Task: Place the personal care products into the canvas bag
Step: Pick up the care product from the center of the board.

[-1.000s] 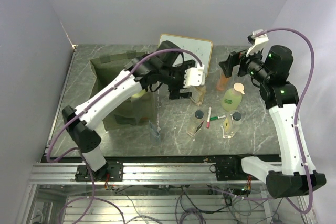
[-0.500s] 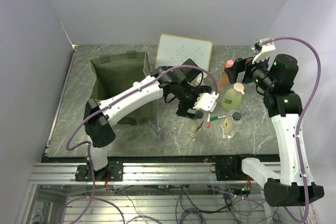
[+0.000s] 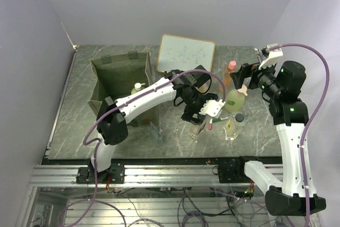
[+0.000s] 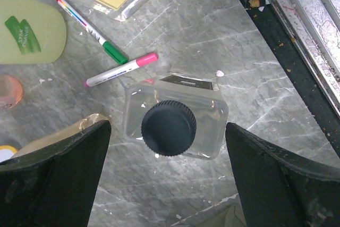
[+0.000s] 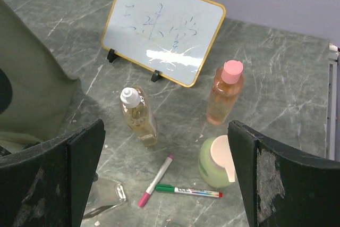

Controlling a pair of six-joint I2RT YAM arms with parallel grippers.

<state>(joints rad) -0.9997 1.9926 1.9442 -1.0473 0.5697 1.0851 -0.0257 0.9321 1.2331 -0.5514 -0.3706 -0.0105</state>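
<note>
Left gripper (image 4: 166, 134) is spread wide and hanging right over one of the clear dark-capped bottles (image 4: 172, 126). In the wrist view the cap sits dead centre between the two fingers (image 4: 58, 179), and neither one is touching it. That bottle stands upright on the bench (image 3: 79, 131), near the front edge, with a pink marker (image 4: 121, 69) and a green marker (image 4: 90, 29) lying just beyond it.

Right gripper (image 5: 166, 131) is also wide open with nothing in it, up over the far right of the bench and looking down on the rest of the stuff. From there you get the orange bottle with pink cap (image 5: 226, 93), the clear amber bottle (image 5: 139, 115) left of it, and the green bottle with peach pump (image 5: 217, 160) nearer. All three are standing in front of the whiteboard (image 5: 164, 33). The second clear dark-capped bottle (image 3: 234, 124) is at the near right, just past the markers.

The canvas bag (image 3: 109, 78) stands open at the left of the bench. The yellow-green bottle with white cap (image 3: 138, 87) is already inside, by its right wall.
</note>
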